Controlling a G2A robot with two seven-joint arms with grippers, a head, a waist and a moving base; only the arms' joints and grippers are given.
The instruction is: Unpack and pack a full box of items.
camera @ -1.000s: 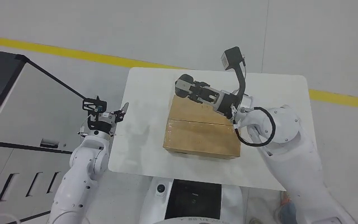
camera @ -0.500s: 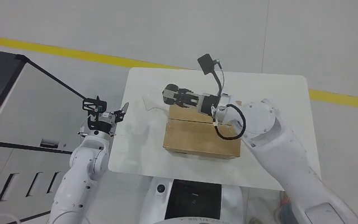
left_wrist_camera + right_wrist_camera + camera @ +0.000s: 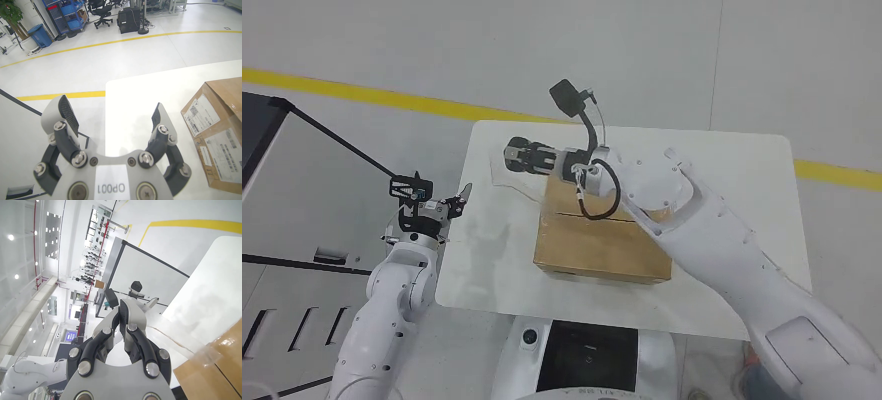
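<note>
Plainly, the right gripper (image 3: 120, 308) had its fingers pinched shut on a strip of clear tape (image 3: 170, 329), which ran back from them to the top seam of the cardboard box (image 3: 208, 376) on the table (image 3: 732, 170). The tape looked thin, limp and sticky, liable to tear, and best held near its free end. The left gripper (image 3: 110, 103) gaped wide and held nothing, with the box off to one side of its fingers.

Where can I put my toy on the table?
Bare table lies between the box and the left gripper, and at the far right corner beyond the box. It is crowded where the right gripper holds tape stretched from the box.
</note>
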